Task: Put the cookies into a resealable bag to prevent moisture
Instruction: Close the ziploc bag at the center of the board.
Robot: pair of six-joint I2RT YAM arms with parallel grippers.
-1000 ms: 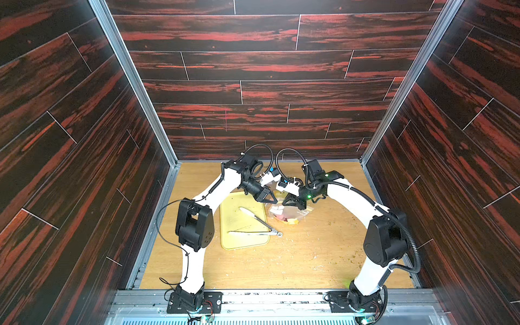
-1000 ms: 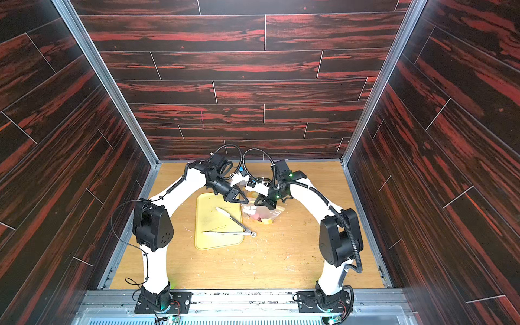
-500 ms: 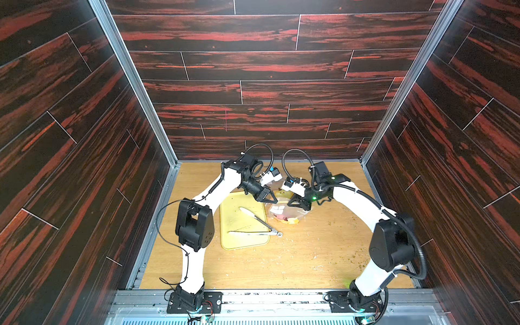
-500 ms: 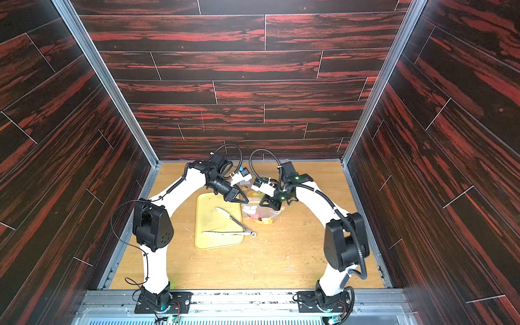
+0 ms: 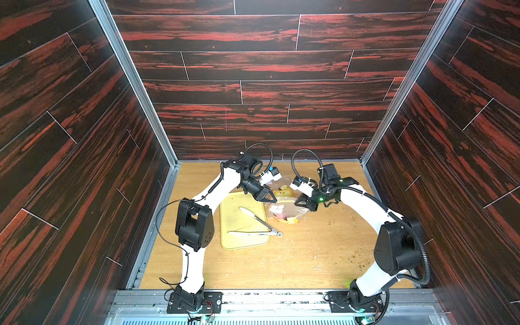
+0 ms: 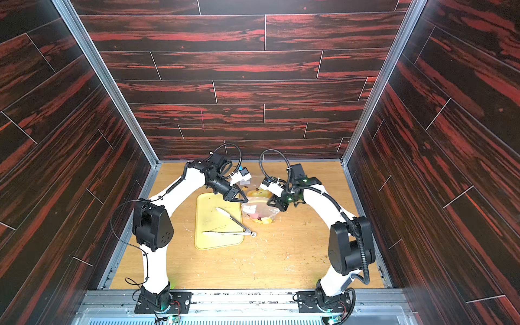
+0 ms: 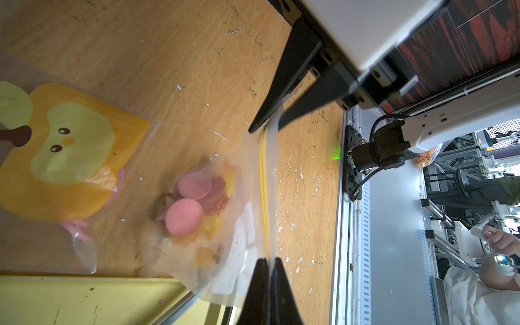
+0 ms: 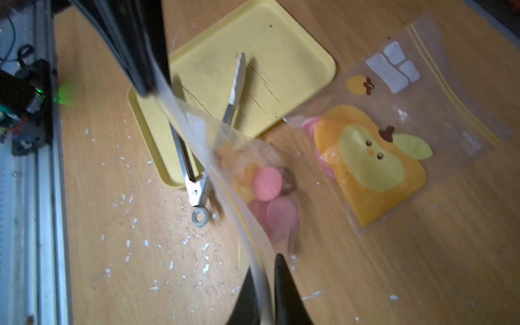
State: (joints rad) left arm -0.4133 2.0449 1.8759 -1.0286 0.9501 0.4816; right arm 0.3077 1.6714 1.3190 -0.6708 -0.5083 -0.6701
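The zip bag (image 7: 242,197) pinched at both corners
left gripper (image 7: 268,263) and right gripper (image 8: 264,267) clamp its yellow seal edge; pink cookies (image 7: 184,216) sit inside

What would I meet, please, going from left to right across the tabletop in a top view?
Left arm's black elbow joint → flat yellow plastic tray → clear resealable plastic bag holding round pink cookies → right arm's black elbow joint.
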